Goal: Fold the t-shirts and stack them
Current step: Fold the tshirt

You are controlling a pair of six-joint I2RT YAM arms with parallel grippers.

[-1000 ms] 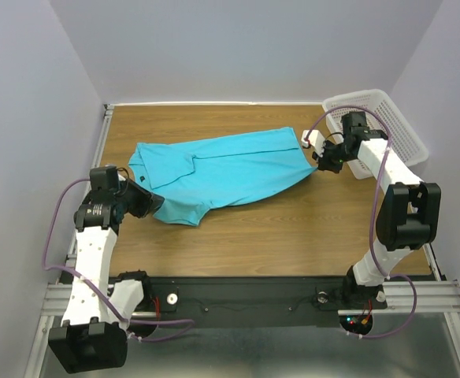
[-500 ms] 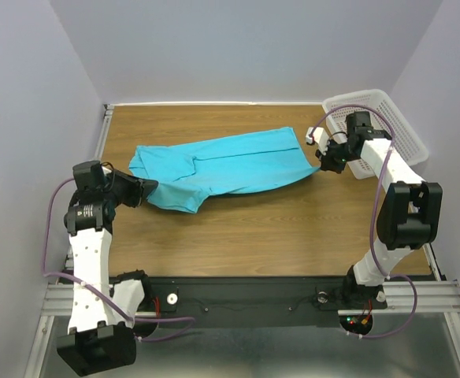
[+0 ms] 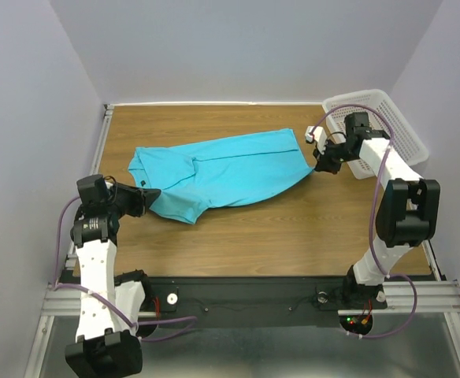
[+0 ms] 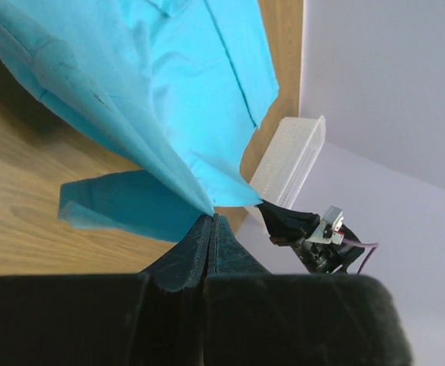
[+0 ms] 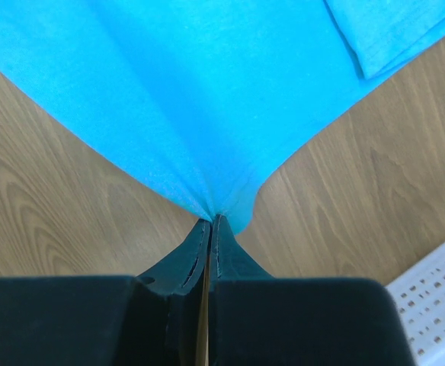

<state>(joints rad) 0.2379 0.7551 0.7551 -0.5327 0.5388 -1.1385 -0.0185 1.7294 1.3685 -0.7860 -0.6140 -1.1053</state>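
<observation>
Scene: the turquoise t-shirt (image 3: 230, 167) lies stretched across the middle of the wooden table (image 3: 293, 228), with an arm at each end of it.
T-shirt, position: it runs from the near left of the table up toward the far right, spread broad in the centre and drawn to a point only at the right end.
Left gripper: the left gripper (image 3: 150, 194) is at the shirt's near-left end, jaws pinched tight together on a point of cloth. Its wrist view shows the gripper (image 4: 212, 221) with the t-shirt (image 4: 169, 91) fanning away from the tips, part of it raised off the table (image 4: 24, 191) and casting a shadow there.
Right gripper: the right gripper (image 3: 318, 164) is clamped on the far-right end. Its wrist view shows the gripper (image 5: 209, 223) squeezed onto a gathered tip of the t-shirt (image 5: 207, 91), the cloth spreading out smooth from the pinch over the table (image 5: 55, 206).
Fabric: smooth in the middle, with a folded-over layer near the left end.
Basket: the white perforated basket (image 3: 399, 130) sits in the far right corner, just beside the right gripper; its wall shows in the left wrist view (image 4: 287, 164) and the right wrist view (image 5: 443, 305).
</observation>
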